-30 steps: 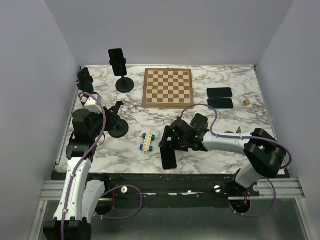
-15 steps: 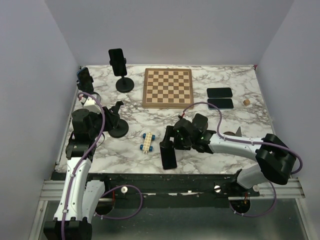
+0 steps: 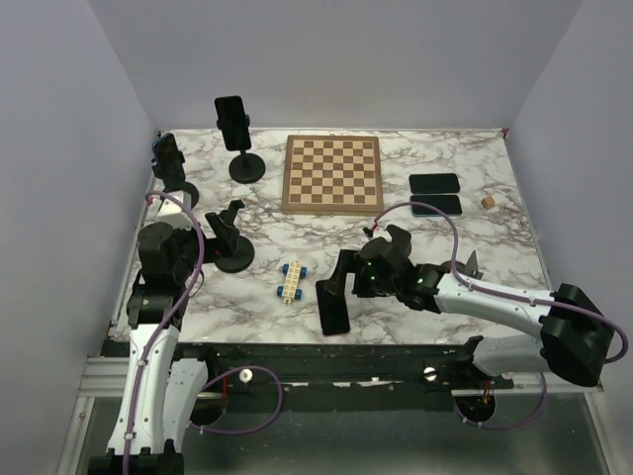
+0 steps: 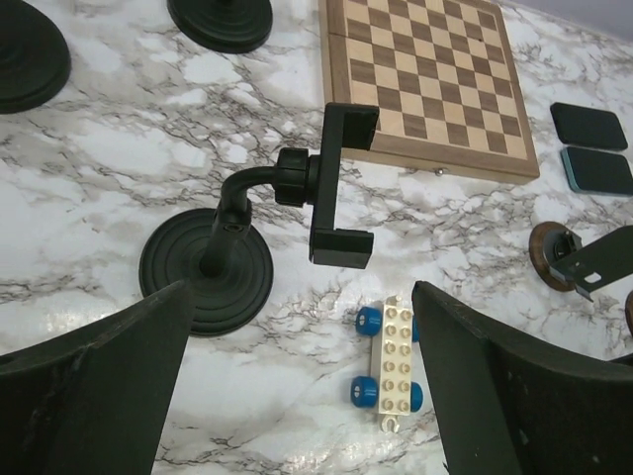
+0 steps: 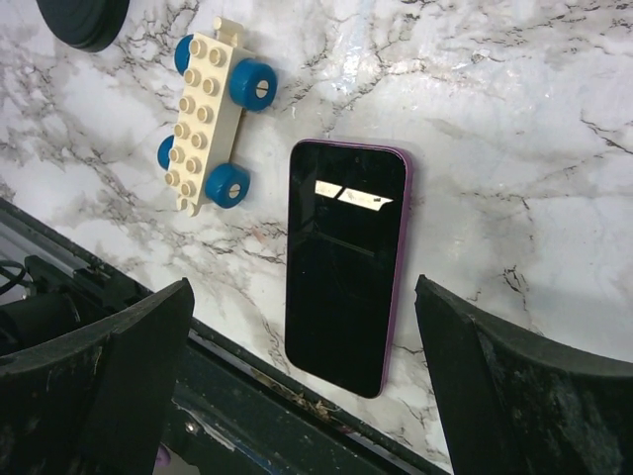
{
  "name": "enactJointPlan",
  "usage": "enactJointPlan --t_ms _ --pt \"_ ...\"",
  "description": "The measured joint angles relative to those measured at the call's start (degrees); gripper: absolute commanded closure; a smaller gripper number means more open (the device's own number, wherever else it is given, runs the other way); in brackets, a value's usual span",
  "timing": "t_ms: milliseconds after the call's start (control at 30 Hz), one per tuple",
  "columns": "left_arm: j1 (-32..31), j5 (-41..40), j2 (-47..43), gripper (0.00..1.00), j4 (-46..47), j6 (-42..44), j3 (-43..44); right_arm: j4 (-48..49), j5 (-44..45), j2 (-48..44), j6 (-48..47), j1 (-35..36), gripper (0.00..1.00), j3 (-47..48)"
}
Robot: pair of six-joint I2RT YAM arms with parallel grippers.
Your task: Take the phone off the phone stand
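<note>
Marble table [image 3: 465, 178]: I saw a purple-edged phone [image 3: 333, 306] lying flat, screen up, at lower centre by the near edge. Just left of it sat a white toy brick [image 3: 291, 281] on blue wheels. Left of centre stood an empty phone stand [image 3: 228, 237]. Upper left had a back stand [image 3: 242, 148] and a corner stand [image 3: 170, 163], each holding a phone. Chessboard [image 3: 331, 172] upper centre. At right lay a dark handset [image 3: 435, 184], a second handset [image 3: 436, 204] just below it, and a small wooden piece [image 3: 487, 201] beside them.
</note>
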Motion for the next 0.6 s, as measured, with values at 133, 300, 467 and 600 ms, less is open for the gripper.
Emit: enactJointPlan --t_ms 133,300,467,600 --pt "0.0 -3.08 -3.56 0.02 -1.53 -0.31 1.14 -0.17 -0.02 -2.16 -0.46 0.0 0.0 -1.11" --pt "0.0 -10.21 -4.35 0.01 -4.96 -0.46 10.54 -0.52 0.15 -5.64 -0.87 0.0 0.0 -3.28" --pt "1.27 -17.86 1.29 0.01 -6.62 -0.63 23.8 -0.55 0.68 -8.15 -0.87 0.0 0.0 -5.35" --pt "5.53 -18.62 10.34 0.01 -6.67 -0.72 30.99 -0.61 0.63 -9.7 -1.01 0.0 0.0 -5.77"
